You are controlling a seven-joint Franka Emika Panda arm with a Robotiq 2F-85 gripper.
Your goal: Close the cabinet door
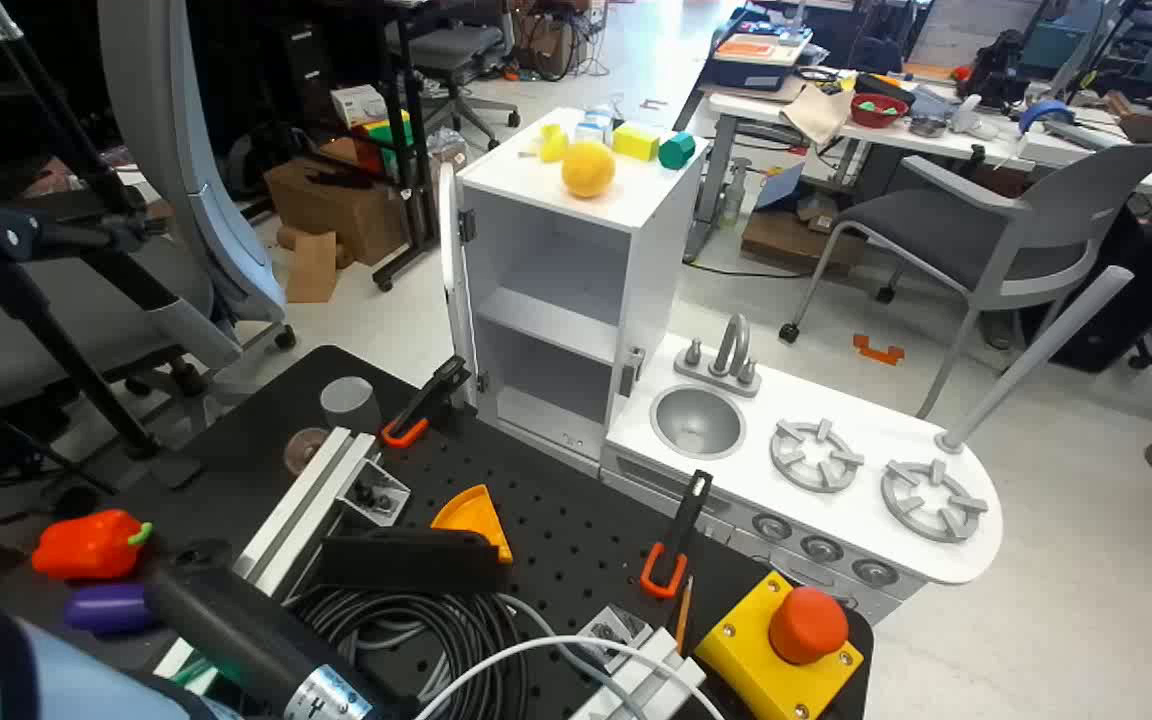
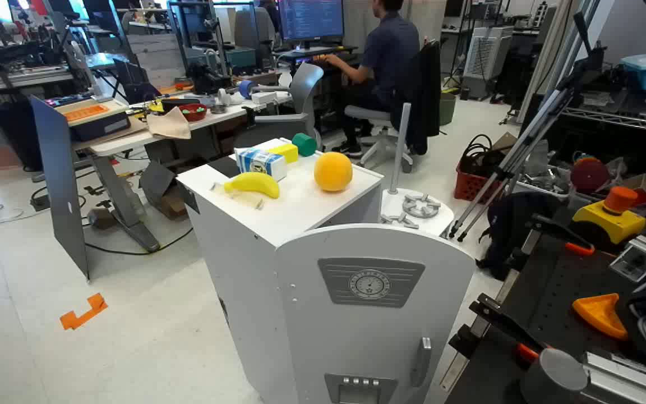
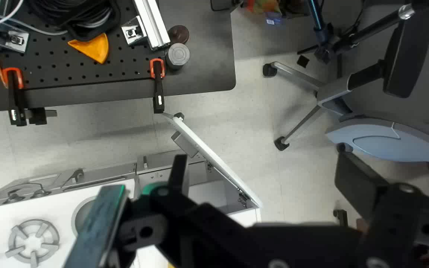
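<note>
The cabinet door (image 1: 453, 270) stands wide open at the side of the white cabinet (image 1: 546, 390), edge-on in an exterior view. Its light-grey front (image 2: 351, 336), with dial plate and handle, faces the camera in an exterior view. In the wrist view the door (image 3: 214, 160) slants out from the cabinet, seen from above. My gripper (image 3: 261, 158) is open and empty, its dark fingers wide apart. The door's hinge end shows in the gap between them, with no contact visible; how far below it lies I cannot tell. I do not see the gripper in the exterior views.
An orange (image 1: 588, 169), a banana (image 2: 253, 184), a carton (image 2: 261, 164) and blocks stand on the cabinet top. The black table (image 1: 546, 480) with a clamp (image 1: 426, 402) lies near the door's free edge. The white sink-and-burner unit (image 1: 866, 420) adjoins the cabinet.
</note>
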